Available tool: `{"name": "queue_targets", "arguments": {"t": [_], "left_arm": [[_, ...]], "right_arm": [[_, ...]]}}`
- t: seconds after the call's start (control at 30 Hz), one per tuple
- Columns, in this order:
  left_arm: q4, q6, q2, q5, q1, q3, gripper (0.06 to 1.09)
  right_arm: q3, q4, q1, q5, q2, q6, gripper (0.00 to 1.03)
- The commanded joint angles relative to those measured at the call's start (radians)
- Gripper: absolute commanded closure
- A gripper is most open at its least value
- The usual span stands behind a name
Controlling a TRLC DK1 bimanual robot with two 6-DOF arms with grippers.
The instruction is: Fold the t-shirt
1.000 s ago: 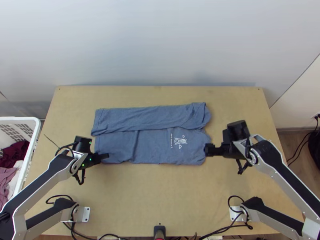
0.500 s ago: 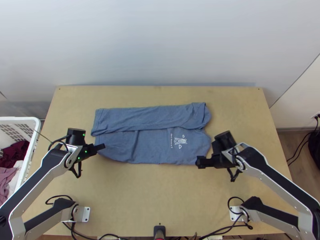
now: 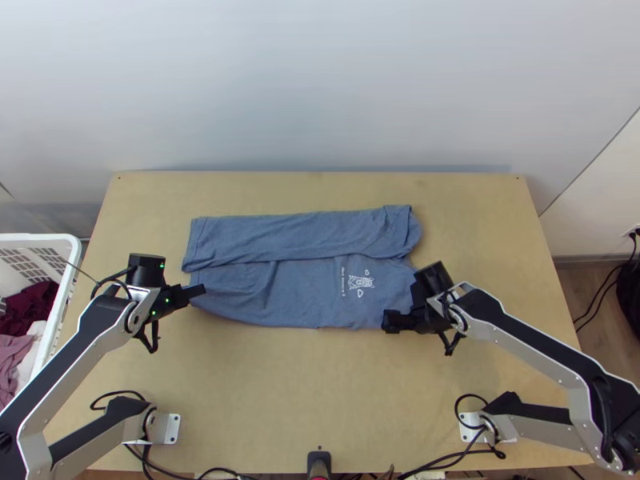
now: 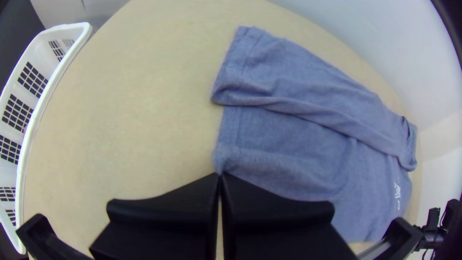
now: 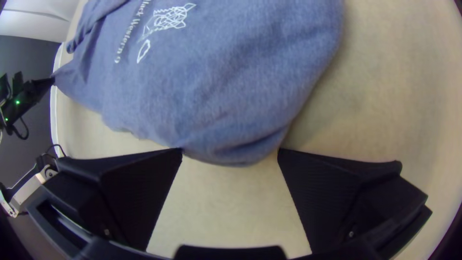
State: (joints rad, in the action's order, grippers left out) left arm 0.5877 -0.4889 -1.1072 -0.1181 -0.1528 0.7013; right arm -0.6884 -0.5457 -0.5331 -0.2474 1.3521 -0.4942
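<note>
T-shirt [image 3: 296,296] lies gripped in left fingers [image 3: 193,293], between parted right fingers [image 3: 394,322].

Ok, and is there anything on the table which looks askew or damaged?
I see no damage or spill. Only the t-shirt looks slightly askew: its near edge bows where the left end effector pinches the hem-side corner. This is probably just part of the folding, not a fault.

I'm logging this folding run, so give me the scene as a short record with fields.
T-shirt: blue, on the table, far side folded over
Print: white, facing up, toward the shirt's right end
Left claw: shut on the shirt's near left corner
Right claw: open, at the near edge's right end
Basket: white, left, clothes inside
</note>
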Motion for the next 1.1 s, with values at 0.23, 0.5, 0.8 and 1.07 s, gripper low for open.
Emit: {"name": "queue_targets", "arguments": {"t": [0.23, 0.5, 0.8, 1.07], "left_arm": [[-0.008, 0.016, -0.016, -0.003, 0.032, 0.033, 1.04], [-0.009, 0.047, -0.04, 0.0, 0.102, 0.115, 1.04], [-0.023, 0.047, -0.163, 0.015, 0.121, 0.291, 1.04], [-0.077, 0.064, -0.416, 0.014, 0.164, 0.512, 1.04]], "right_arm": [[-0.048, 0.113, 0.019, 0.0, 0.024, 0.006, 1.0], [-0.218, 0.033, 0.087, 0.0, -0.028, -0.003, 1.0], [-0.428, 0.012, 0.179, 0.002, 0.097, 0.023, 1.0], [-0.657, 0.016, 0.246, 0.002, 0.314, 0.049, 1.0]]}}
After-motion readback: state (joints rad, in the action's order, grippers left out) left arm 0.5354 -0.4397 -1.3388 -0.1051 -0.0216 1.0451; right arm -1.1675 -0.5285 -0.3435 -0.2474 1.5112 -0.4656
